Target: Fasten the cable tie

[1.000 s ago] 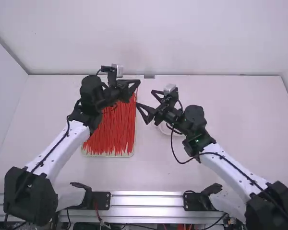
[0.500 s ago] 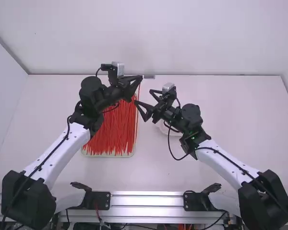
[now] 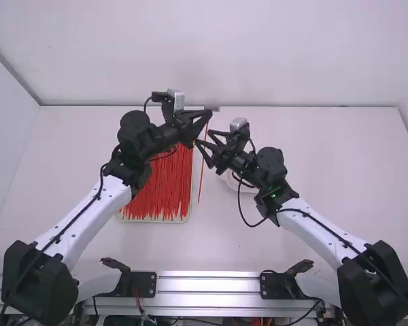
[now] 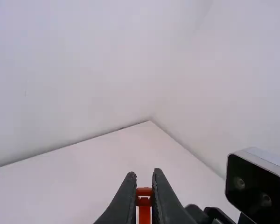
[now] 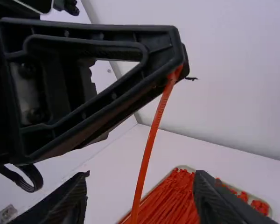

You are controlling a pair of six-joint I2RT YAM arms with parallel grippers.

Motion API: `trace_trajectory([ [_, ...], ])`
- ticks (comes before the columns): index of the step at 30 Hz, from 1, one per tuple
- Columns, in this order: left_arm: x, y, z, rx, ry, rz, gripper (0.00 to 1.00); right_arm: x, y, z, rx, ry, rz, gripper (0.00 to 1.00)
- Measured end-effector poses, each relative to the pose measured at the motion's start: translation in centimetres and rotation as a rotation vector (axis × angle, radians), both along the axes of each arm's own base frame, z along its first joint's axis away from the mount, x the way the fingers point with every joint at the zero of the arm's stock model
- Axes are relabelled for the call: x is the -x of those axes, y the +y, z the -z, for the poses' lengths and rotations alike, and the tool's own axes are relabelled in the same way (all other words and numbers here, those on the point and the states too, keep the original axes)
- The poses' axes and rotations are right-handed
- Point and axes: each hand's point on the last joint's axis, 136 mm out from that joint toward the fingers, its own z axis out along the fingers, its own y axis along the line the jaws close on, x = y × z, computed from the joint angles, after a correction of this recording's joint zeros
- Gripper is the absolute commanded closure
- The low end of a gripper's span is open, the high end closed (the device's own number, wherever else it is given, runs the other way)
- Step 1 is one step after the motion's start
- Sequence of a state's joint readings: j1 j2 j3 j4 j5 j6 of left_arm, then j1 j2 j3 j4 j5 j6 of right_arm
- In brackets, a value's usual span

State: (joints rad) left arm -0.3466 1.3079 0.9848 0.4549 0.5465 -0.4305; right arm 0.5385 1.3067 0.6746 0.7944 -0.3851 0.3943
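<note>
over the last second the left gripper (image 3: 205,117) has risen and swung off the heap of red cable ties (image 3: 160,180) toward the middle, drawing 1 red cable tie (image 3: 201,170) out with it. its jaws are clamped on the tie's head end, the orange block pinched between them in the left wrist view. the strap now hangs free in the air, its tail down beside the right rim of the tray (image 3: 153,219), apart from the rest. the right gripper (image 3: 207,149) has stayed almost in place meanwhile, jaws starting to close; in the right wrist view the strap runs down between them, and i see no contact. so the picking looks done. the likely next step is for the right arm to take the tie over from the left and carry it to the white dish
</note>
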Motion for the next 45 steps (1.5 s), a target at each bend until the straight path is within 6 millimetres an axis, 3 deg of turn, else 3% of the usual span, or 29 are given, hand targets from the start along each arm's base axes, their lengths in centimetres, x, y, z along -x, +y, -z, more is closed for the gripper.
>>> trace_trajectory([
  [6,0.0,0.0,0.0,0.000,0.002,0.001,0.98,0.1,0.1,0.0,0.002,-0.002,-0.006,0.97],
  [7,0.0,0.0,0.0,0.000,0.001,0.001,0.98,0.1,0.1,0.0,0.001,0.000,-0.006,1.00],
  [12,0.0,-0.1,0.0,0.000,0.001,0.002,0.94,0.1,0.1,0.1,0.001,0.002,-0.005,1.00],
  [16,0.0,0.0,0.0,-0.003,-0.001,0.000,0.70,-0.1,-0.2,0.0,-0.009,0.015,-0.001,1.00],
  [18,0.0,0.0,0.1,-0.006,0.002,-0.001,0.63,-0.4,-0.5,0.1,-0.014,0.022,0.003,1.00],
  [24,-0.2,0.6,0.1,-0.032,-0.032,-0.002,0.30,-1.5,-2.9,0.0,-0.025,0.038,0.004,1.00],
  [27,-0.3,1.0,0.0,-0.043,-0.047,0.006,0.22,-2.0,-4.1,0.0,-0.036,0.054,-0.002,1.00],
  [29,-0.3,1.8,-0.4,-0.042,-0.075,0.021,0.05,-2.3,-5.3,-0.1,-0.048,0.067,-0.010,1.00],
  [30,-0.3,2.0,-0.7,-0.041,-0.089,0.027,0.01,-2.4,-5.5,-0.1,-0.051,0.067,-0.013,1.00],
  [35,1.1,3.8,-3.1,-0.049,-0.255,0.134,0.01,-2.0,-7.3,-0.8,-0.063,0.053,-0.078,1.00],
  [39,2.6,4.3,-3.8,-0.063,-0.315,0.232,0.01,-1.1,-8.0,-1.5,-0.058,0.013,-0.147,1.00],
  [45,5.4,3.4,-5.1,-0.088,-0.367,0.420,0.01,1.0,-7.4,-3.0,-0.050,-0.086,-0.265,1.00],
])
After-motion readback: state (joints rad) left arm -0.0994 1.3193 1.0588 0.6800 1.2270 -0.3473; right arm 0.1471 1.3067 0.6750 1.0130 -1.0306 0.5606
